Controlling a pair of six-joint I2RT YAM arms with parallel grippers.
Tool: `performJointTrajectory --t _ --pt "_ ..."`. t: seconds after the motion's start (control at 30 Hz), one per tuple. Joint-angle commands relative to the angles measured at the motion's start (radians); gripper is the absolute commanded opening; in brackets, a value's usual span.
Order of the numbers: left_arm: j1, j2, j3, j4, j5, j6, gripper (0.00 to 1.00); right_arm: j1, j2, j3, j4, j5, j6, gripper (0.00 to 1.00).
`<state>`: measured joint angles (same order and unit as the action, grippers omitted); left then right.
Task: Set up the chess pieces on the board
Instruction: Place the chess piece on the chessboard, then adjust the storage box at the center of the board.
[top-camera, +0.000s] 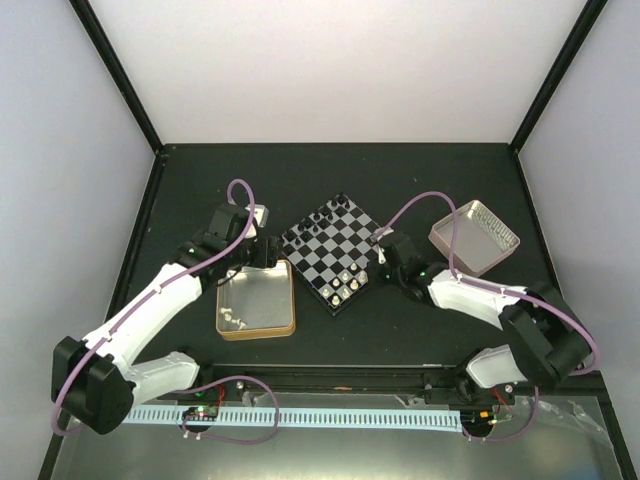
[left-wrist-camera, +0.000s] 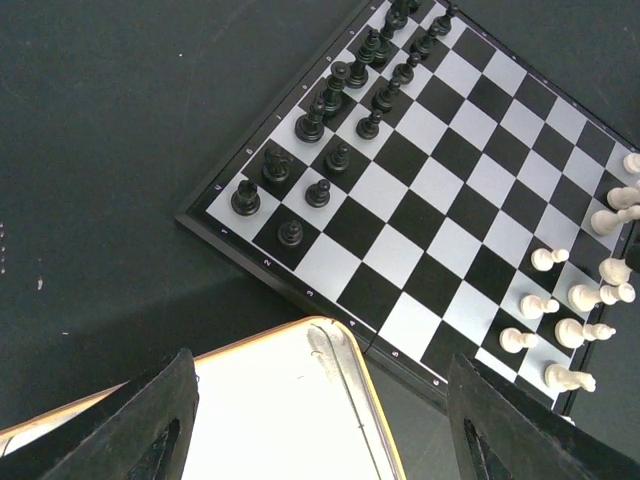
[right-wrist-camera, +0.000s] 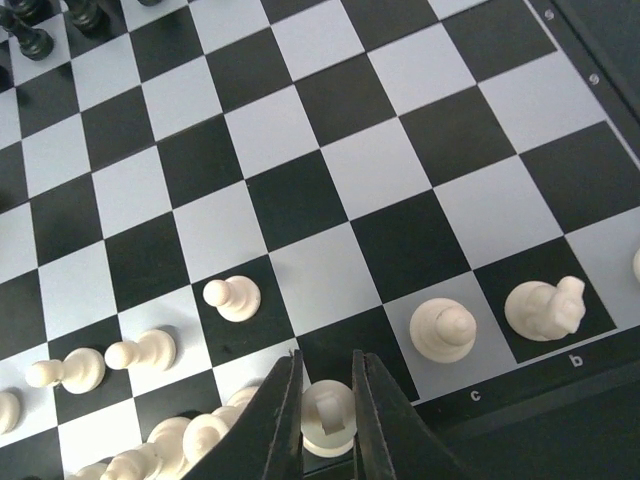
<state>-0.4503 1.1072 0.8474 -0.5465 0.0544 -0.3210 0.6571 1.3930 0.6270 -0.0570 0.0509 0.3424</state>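
The board (top-camera: 330, 250) lies turned like a diamond at mid table. Black chess pieces (left-wrist-camera: 330, 95) stand in two rows along its far left side, and cream-white chess pieces (left-wrist-camera: 580, 300) stand along its near right side. My right gripper (right-wrist-camera: 327, 385) is low over the white back row, shut on a white piece (right-wrist-camera: 327, 415) that stands on the edge square. A white pawn (right-wrist-camera: 232, 296) and a white knight (right-wrist-camera: 543, 306) stand close by. My left gripper (left-wrist-camera: 320, 400) hangs open and empty over the far corner of the gold-rimmed tin (left-wrist-camera: 280, 400), just off the board's edge.
The gold-rimmed tin (top-camera: 290, 300) sits left of the board with a few small white pieces (top-camera: 232, 320) in its near part. A pinkish silver tray (top-camera: 497, 240) lies at the right, behind my right arm. Black rails edge the table.
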Motion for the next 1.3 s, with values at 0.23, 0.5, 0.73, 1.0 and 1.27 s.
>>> performJointTrajectory --t 0.23,0.5,0.73,1.0,1.27 --pt "0.019 0.024 0.096 -0.048 0.016 0.028 0.70 0.007 0.061 0.040 0.047 0.029 0.005 0.18" --pt "0.020 0.030 0.099 -0.054 0.024 0.019 0.71 0.006 0.046 0.055 0.015 0.035 0.002 0.25" --pt "0.025 0.028 0.112 -0.070 0.009 0.014 0.71 0.001 -0.016 0.129 -0.073 0.020 0.034 0.33" --pt "0.029 0.084 0.134 -0.106 -0.056 0.189 0.72 -0.091 -0.039 0.282 -0.177 -0.115 0.107 0.46" --pt "0.002 0.242 0.161 -0.141 -0.086 0.481 0.66 -0.235 -0.006 0.330 -0.245 -0.183 0.084 0.48"
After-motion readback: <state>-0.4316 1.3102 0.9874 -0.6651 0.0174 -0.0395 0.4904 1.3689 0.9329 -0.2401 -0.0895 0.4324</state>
